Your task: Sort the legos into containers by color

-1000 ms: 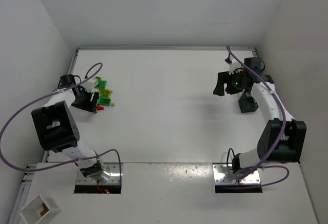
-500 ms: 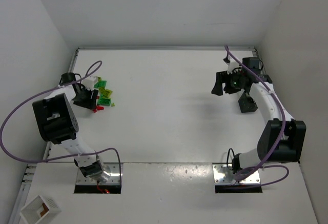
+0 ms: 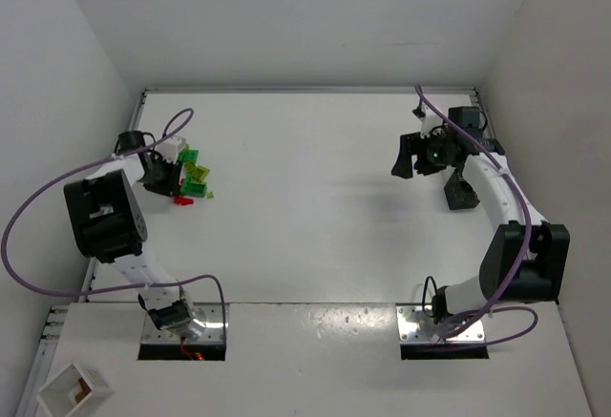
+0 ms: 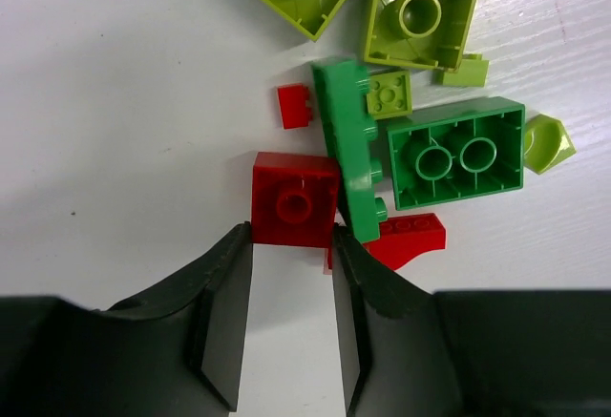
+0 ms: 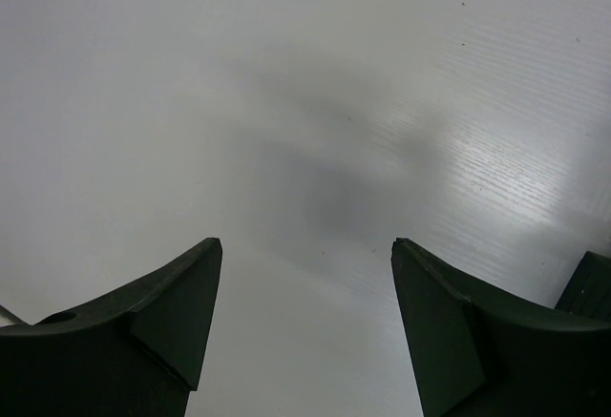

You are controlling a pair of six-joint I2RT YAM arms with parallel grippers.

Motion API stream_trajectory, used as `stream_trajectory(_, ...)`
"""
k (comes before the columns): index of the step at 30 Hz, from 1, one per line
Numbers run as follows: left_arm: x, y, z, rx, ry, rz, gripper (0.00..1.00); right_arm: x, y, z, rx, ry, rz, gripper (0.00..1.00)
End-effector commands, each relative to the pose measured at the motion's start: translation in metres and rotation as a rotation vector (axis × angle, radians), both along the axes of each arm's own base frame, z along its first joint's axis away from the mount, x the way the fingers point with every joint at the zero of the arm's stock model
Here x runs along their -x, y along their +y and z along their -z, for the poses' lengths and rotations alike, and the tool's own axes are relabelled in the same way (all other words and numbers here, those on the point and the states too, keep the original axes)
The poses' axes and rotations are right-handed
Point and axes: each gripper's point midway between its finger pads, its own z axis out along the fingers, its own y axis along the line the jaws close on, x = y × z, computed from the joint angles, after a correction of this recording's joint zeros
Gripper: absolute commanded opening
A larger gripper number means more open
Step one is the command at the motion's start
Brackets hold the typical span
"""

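While the left gripper [image 4: 289, 236] sits at the lego pile [image 3: 191, 174] on the far left, its jaws stand narrow. They flank the near edge of a red square brick [image 4: 294, 199] lying straight ahead; whether they pinch it I cannot tell. A dark green long brick [image 4: 348, 150] touches its right side, long axis pointing away from the fingers. My right gripper [image 5: 305, 245] hangs wide over bare table [image 5: 286, 73], well apart, beside a black bin [image 3: 462, 190] — contents not visible.

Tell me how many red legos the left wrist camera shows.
4: a small one apart, a square one at the left gripper, a curved one partly hidden by the long green brick, another partly hidden behind the gripper's fingertip. More may be hidden.
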Motion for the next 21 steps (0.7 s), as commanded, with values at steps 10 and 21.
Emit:
stream_trajectory(10, 0.007, -0.019, -0.025, 0.036, -0.063, 0.071, 0.21, 0.003, 0.028, -0.029, -0.093, -0.057, -0.094, 0.73)
stream_trajectory(21, 0.024, -0.064, -0.099, 0.111, -0.24, 0.192, 0.17, 0.031, 0.101, -0.061, -0.45, 0.022, -0.258, 0.73)
